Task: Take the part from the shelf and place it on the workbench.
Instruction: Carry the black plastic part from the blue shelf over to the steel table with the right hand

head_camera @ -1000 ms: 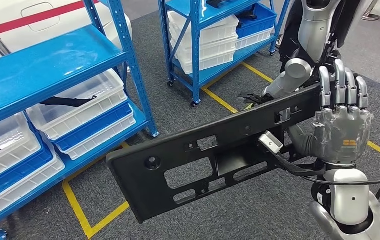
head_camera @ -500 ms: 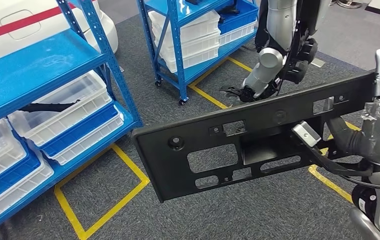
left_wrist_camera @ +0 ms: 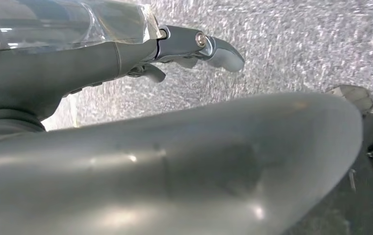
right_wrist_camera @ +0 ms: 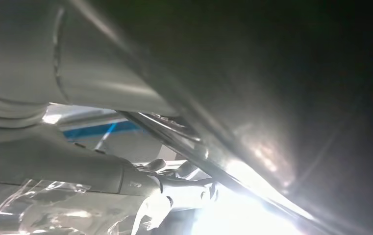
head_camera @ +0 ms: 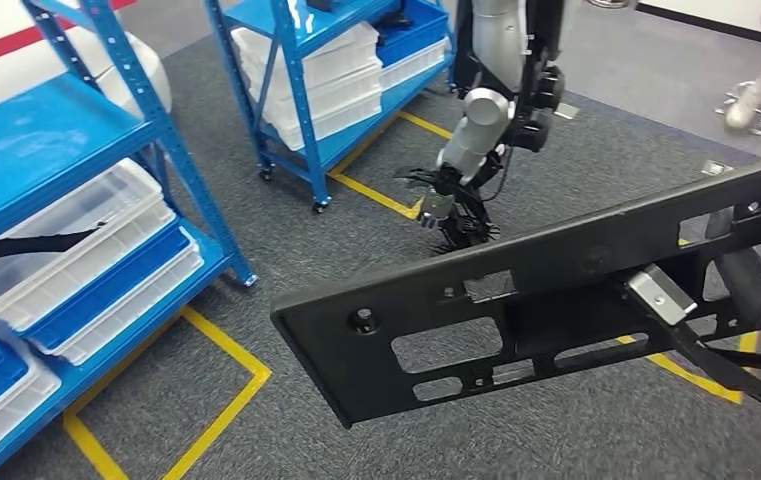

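Against right fingers (right_wrist_camera: 184, 188), black part (head_camera: 516, 310)

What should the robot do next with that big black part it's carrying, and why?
Probably keep turning away from the blue shelves to look for the workbench. The long black part is already off the shelf and held up in the air over the grey carpet, and no workbench is in sight. Another robot stands ahead, so it should swing the part slowly.

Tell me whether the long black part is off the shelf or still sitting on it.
Off the shelf. The black part hangs in the air above the grey carpet, well apart from the blue shelf, with nothing under it.
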